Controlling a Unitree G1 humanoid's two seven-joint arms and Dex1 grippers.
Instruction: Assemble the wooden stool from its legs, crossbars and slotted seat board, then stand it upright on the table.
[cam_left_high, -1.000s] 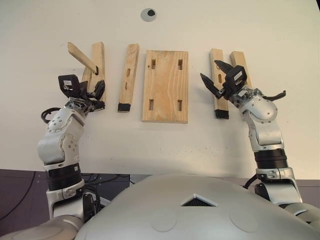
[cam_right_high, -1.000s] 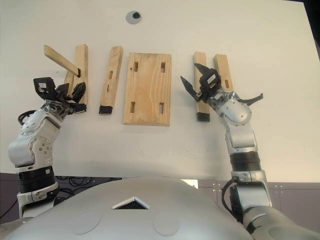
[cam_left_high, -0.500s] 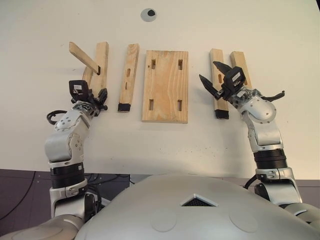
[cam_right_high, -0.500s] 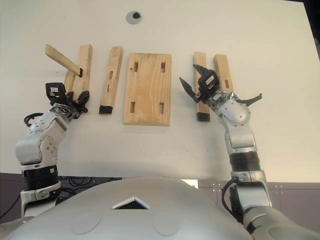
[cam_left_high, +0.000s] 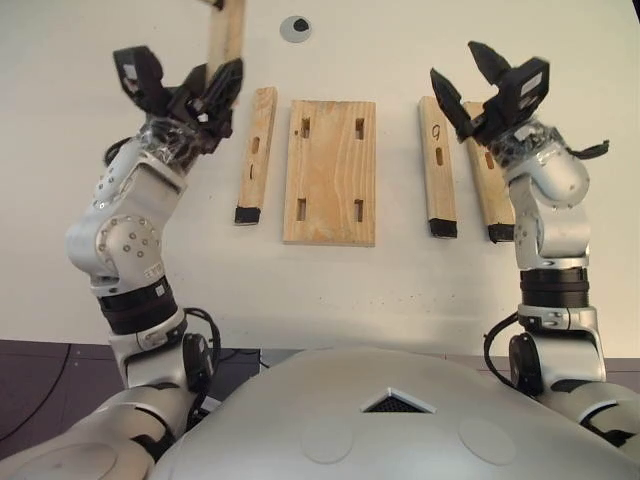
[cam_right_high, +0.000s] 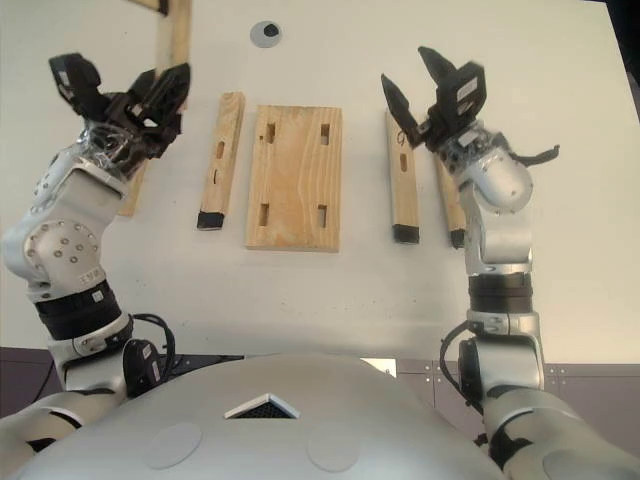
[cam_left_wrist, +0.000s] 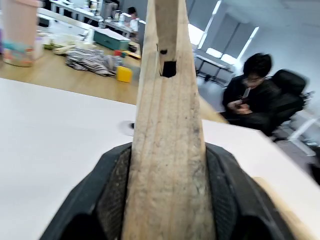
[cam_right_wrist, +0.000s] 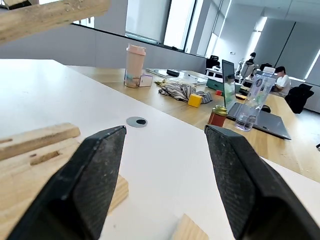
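Note:
My left gripper (cam_left_high: 205, 92) is shut on a wooden leg (cam_left_wrist: 167, 150) and holds it raised over the table's far left, its upper part (cam_left_high: 228, 35) running out of the picture. The slotted seat board (cam_left_high: 330, 170) lies flat in the middle. A second leg (cam_left_high: 255, 150) lies just to its left. To the right of the board lie a third leg (cam_left_high: 437, 165) and a fourth leg (cam_left_high: 488, 195), the latter partly hidden by my right arm. Above these two my right gripper (cam_left_high: 462, 85) hangs open, holding nothing.
A small grey disc (cam_left_high: 295, 28) sits on the white table (cam_left_high: 400, 280) beyond the board. The near strip of table in front of the parts is bare. Desks, a cup and seated people show in the room behind.
My left arm has lifted the leg with its crossbar off the table and swung it up and away. My right gripper has risen above the two right legs, still open.

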